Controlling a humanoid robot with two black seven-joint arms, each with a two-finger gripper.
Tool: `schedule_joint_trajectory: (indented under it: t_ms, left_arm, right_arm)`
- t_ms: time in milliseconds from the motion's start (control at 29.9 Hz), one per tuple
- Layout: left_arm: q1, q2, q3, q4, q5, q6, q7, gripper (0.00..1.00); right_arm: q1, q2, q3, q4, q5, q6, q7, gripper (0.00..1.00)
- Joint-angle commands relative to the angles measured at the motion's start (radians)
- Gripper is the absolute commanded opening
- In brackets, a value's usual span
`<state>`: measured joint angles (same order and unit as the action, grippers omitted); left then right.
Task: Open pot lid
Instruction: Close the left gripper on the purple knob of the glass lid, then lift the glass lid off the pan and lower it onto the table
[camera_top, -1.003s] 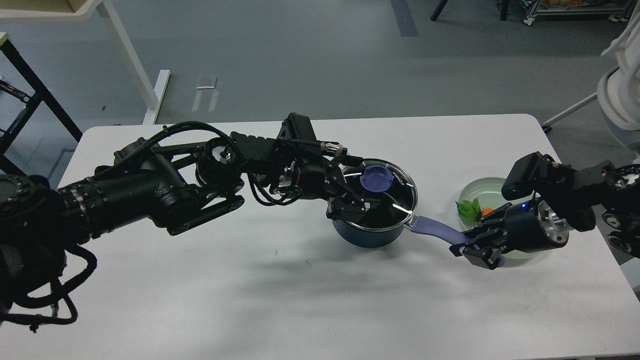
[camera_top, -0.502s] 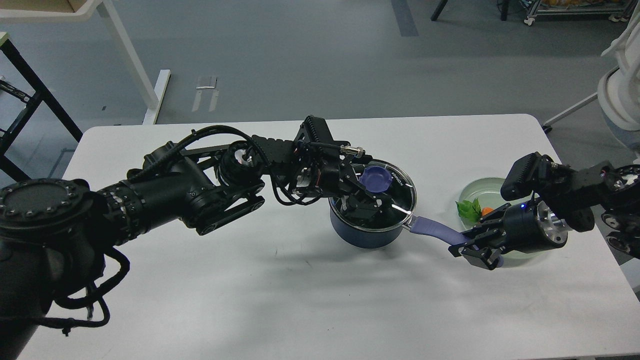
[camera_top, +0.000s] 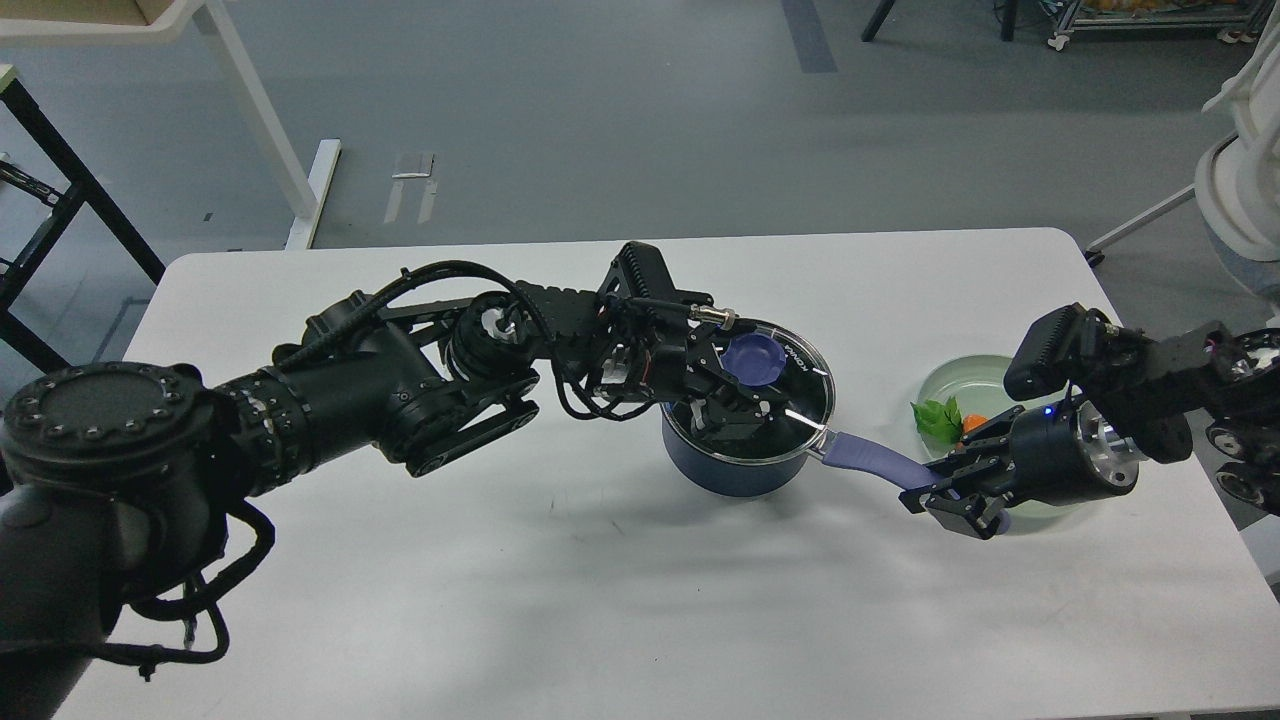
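**A:** Start with the biggest thing. Where does everything sit?

**B:** On the white tabletop (camera_top: 400, 600). The pot (camera_top: 735, 468) stands near its middle, upright, its long purple handle (camera_top: 868, 462) running out to the right. The lid (camera_top: 775, 395) lies on the pot's rim, seemingly flat and seated, so it is not yet off.

**A:** How would you expect the pot to handle?

**B:** Small and probably light, so I judge it could slide or tip if the lid is pulled sideways. That is likely why the right tool (camera_top: 945, 495) is at the handle's far end; its fingers look closed on the handle there, steadying it.

**A:** And the lid?

**B:** Glass with a steel rim: stiff, smooth, breakable if dropped. The rim looks thin and slippery, a poor place to hold. The knob (camera_top: 752, 357) at the centre is the sensible grip, and a straight lift should free it.

**A:** What is the left tool doing?

**B:** The left tool (camera_top: 735, 405) is over the lid, just below and left of the knob. It is dark against the pot's black inside, so I cannot tell how wide its fingers stand or whether they touch the knob.

**A:** Anything nearby to mind?

**B:** A pale green plate (camera_top: 950, 380) with a green leaf (camera_top: 937, 420), just behind the right tool.
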<state>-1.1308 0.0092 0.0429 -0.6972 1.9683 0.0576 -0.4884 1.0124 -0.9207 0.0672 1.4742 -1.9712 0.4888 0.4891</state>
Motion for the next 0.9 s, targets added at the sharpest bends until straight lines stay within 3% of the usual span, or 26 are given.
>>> schedule_joint_trajectory:
  t_ms: [0,167,201,267,535,869]
  left_arm:
    - [0.000,-0.009,0.008,0.030,0.000,0.019,0.000,0.80]
    - [-0.001,-0.009,0.011,0.045,-0.002,0.030,0.000,0.62]
    - [-0.003,-0.009,0.014,0.045,0.000,0.030,0.000,0.48]
    - [-0.004,-0.009,0.015,0.045,-0.002,0.030,0.000,0.39]
    - [-0.020,0.004,0.023,-0.010,-0.017,0.031,0.000,0.37]
    - [-0.096,0.421,0.026,-0.318,-0.101,0.025,0.000,0.37]
  right_arm:
    - [-0.002,0.000,0.000,0.000,0.000,0.000,0.000,0.31]
    - [-0.003,-0.001,0.000,0.000,0.000,0.000,0.000,0.31]
    - [-0.003,-0.001,0.000,0.000,0.000,0.000,0.000,0.31]
    - [-0.003,-0.001,0.000,0.000,0.000,0.000,0.000,0.31]
    - [-0.003,-0.001,0.002,0.000,0.000,0.000,0.000,0.31]
    - [-0.003,-0.003,0.002,-0.002,0.000,0.000,0.000,0.31]
